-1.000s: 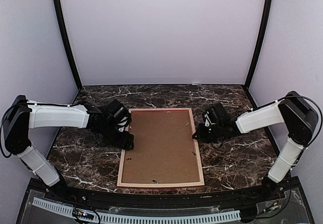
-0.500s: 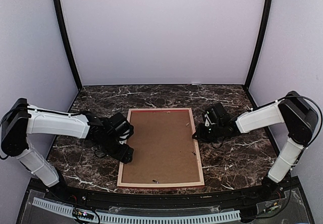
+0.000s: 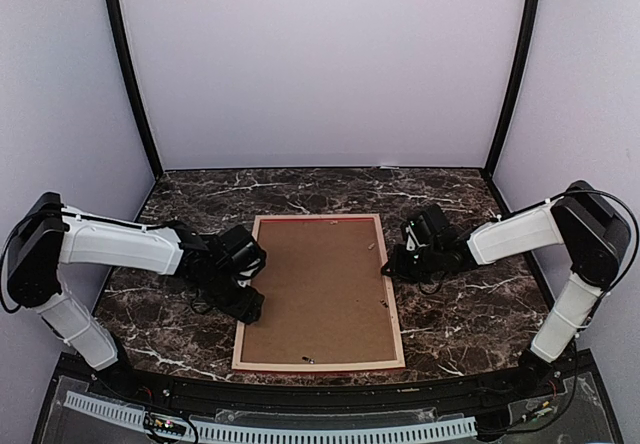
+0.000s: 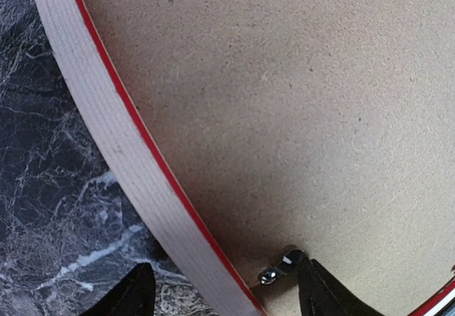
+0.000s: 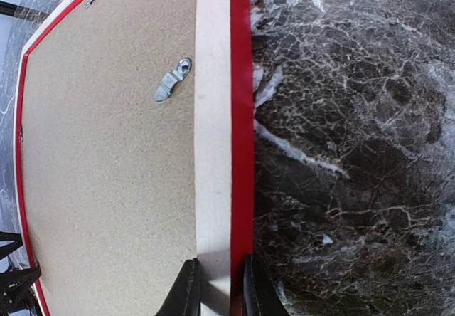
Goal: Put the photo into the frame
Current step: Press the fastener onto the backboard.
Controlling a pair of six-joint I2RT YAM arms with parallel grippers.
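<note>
Frame lies face-down on the table, long axis running away from the arms, brown backing up; no photo showing. Right claw pinches the right rail. Left claw gapes astride the left rail, with a turn-clip just by its inner finger.

Front side hidden
The frame lies back up, front unseen; the picture's lower edge cuts the left gripper at its fingers.
</note>
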